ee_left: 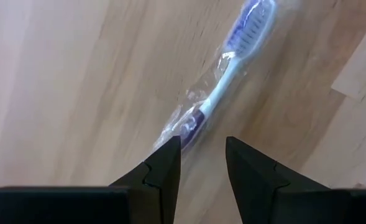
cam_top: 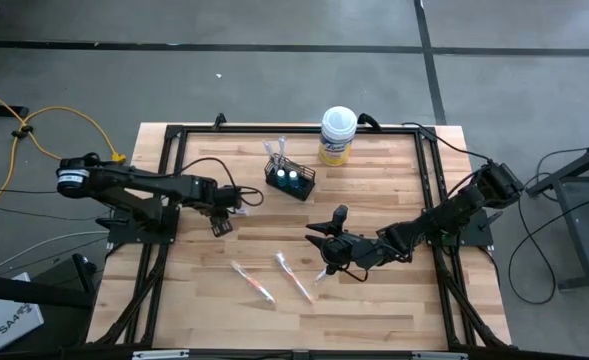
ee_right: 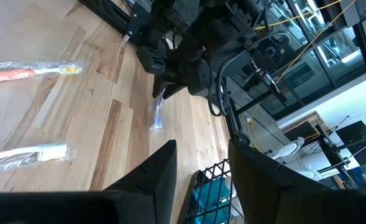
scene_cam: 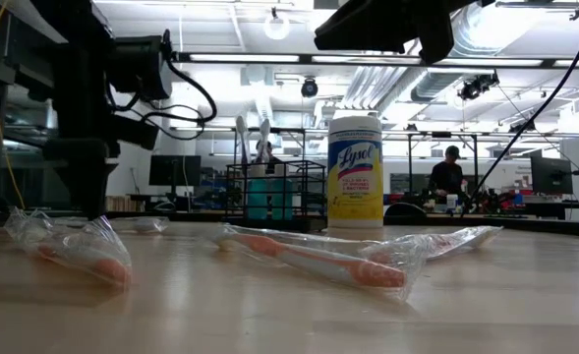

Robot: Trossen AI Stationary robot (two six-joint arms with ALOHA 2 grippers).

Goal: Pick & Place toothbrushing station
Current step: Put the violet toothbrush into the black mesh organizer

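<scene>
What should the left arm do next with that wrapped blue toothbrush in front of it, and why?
Probably ease the left gripper forward and down so its open fingers straddle the wrapped blue toothbrush, then close. The brush lies flat on the table just beyond the fingertips, with nothing held yet, while the basket already holds upright brushes.
</scene>
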